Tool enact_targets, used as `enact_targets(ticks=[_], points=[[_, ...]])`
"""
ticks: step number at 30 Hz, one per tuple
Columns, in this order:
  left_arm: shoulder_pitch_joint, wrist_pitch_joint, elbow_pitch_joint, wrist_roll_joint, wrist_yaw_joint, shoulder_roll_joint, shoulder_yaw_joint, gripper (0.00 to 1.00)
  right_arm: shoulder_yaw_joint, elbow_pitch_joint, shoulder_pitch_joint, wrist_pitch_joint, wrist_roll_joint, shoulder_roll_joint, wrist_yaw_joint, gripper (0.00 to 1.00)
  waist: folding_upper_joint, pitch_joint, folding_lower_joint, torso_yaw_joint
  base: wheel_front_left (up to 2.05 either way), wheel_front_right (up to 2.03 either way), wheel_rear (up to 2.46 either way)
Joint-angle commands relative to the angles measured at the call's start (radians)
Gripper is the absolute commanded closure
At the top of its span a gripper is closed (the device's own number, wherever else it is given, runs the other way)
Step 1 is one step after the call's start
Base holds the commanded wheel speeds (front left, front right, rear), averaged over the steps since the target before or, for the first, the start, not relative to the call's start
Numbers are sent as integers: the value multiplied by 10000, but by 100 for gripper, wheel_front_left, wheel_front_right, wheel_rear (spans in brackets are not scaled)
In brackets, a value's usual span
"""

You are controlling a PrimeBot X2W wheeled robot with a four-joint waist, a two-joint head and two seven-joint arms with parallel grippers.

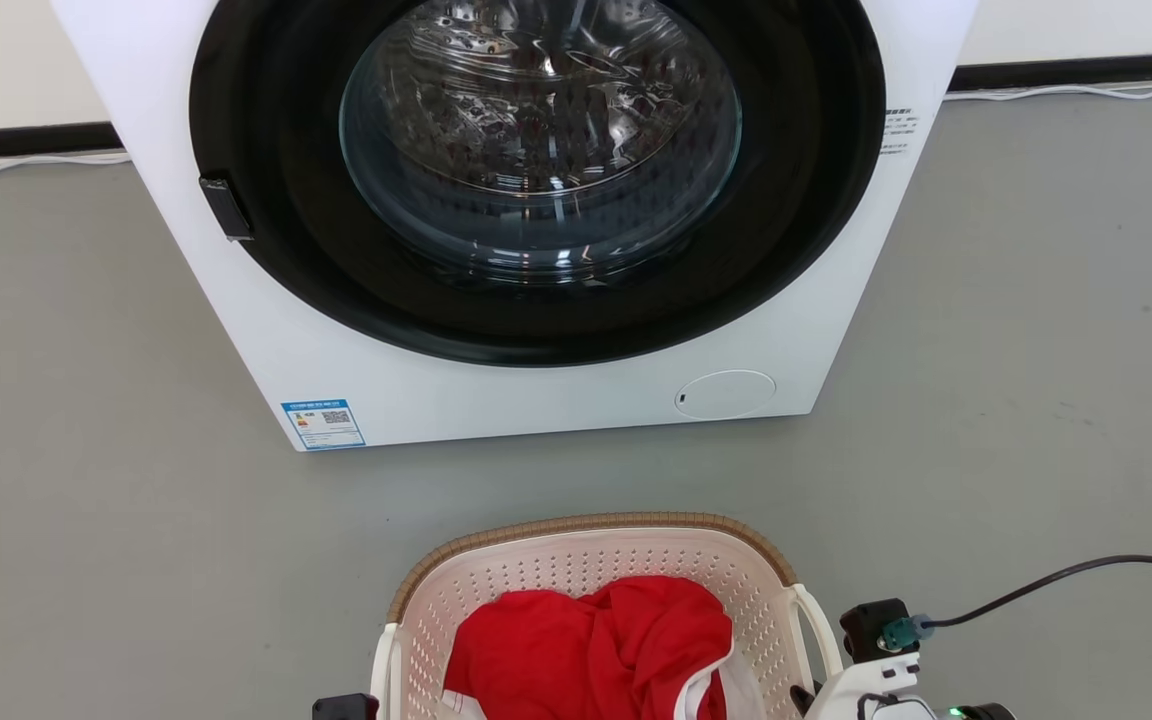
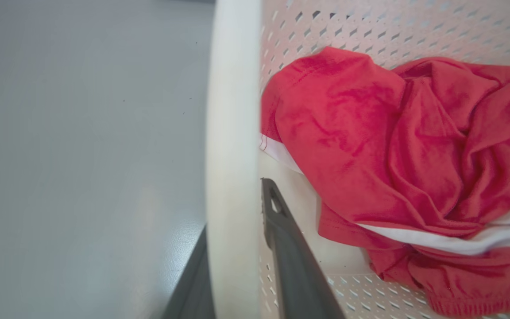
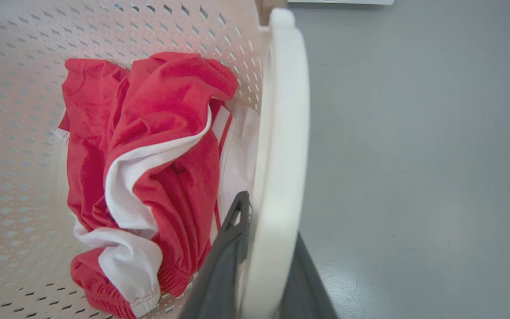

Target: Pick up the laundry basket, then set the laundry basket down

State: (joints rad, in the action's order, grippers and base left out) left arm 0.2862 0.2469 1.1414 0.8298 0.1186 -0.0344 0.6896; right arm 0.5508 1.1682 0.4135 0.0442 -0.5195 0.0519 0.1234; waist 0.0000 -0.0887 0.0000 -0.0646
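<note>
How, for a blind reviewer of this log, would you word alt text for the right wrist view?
The right gripper clamps the laundry basket by its white side handle, one dark finger inside, one outside. A crumpled red-and-white garment lies inside; grey floor beyond.

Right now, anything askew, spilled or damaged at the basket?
Nothing stands out. The laundry basket looks level and intact before the washing machine, the red garment lies inside, and the jaws of the left gripper and right gripper clamp its side handles.
</note>
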Motion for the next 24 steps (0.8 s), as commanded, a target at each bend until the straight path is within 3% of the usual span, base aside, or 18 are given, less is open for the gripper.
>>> enact_targets(ticks=[1, 24], points=[[287, 135, -70, 57, 32, -158, -92, 100, 221, -203, 53, -81, -36, -17, 73, 100, 0, -26, 0, 19, 0, 0, 0], [586, 148, 218, 193, 12, -158, 85, 100, 539, -41, 179, -146, -377, -17, 73, 100, 0, -42, 0, 155, 0, 0, 0]])
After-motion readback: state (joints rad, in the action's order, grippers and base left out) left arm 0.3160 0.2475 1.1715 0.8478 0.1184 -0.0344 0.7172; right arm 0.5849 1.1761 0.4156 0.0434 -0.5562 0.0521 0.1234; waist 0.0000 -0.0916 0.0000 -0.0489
